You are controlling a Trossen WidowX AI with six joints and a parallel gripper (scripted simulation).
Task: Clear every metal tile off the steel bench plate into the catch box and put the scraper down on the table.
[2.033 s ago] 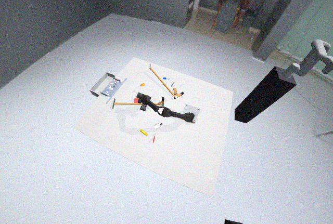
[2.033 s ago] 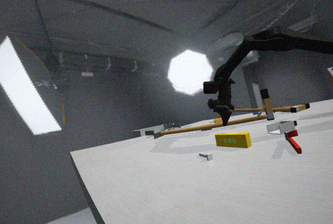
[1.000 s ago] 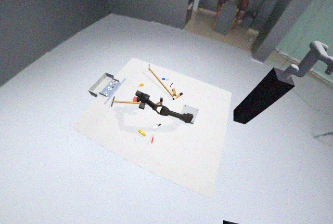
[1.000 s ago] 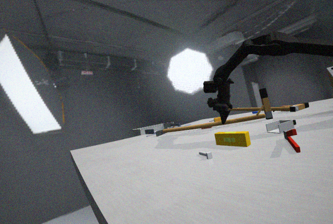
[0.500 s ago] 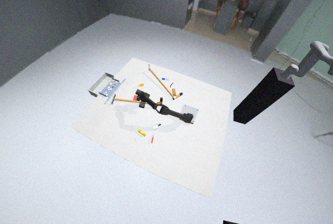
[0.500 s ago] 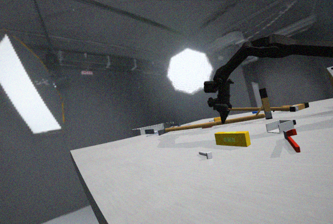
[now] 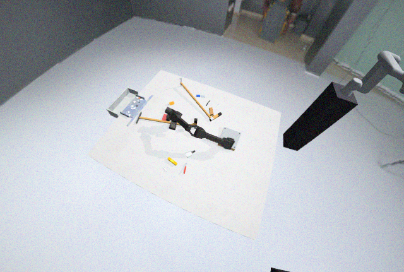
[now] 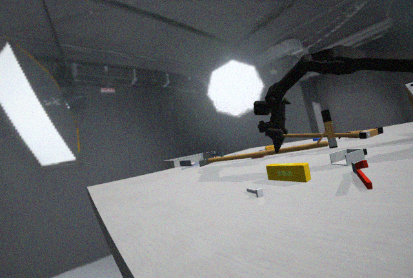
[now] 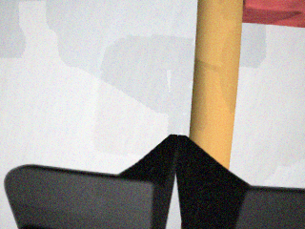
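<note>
While small metal tiles (image 7: 132, 107) still dot the steel bench plate (image 7: 125, 112), the black gripper (image 7: 172, 127) (image 8: 277, 147) (image 9: 176, 142) hangs with its fingertips together and nothing between them.

The long scraper (image 7: 151, 119) (image 8: 240, 156) (image 9: 216, 72), with a round tan handle and a dark crosswise blade, lies out of the grasp. Its blade end is near the plate on the far left in the top view, and its handle runs right, passing partly behind the arm. At its right end a dark-tipped grip (image 7: 196, 121) (image 8: 328, 128) stands up from the handle. In the wrist view the closed tips are just beside the handle, which passes partly behind one finger; contact cannot be told.

Beyond the plate sits the grey, open catch box (image 7: 113, 110); its contents are too small to tell. A second long, tan-handled tool (image 7: 196, 101) (image 8: 320, 135) lies well apart from the plate, on the far side of the table (image 7: 221, 190) (image 8: 233, 228). On the near side in the exterior view are a yellow rectangular block (image 7: 172, 161) (image 8: 288, 172) and, to its right, a red-handled tool (image 7: 185, 168) (image 8: 364, 178).
</note>
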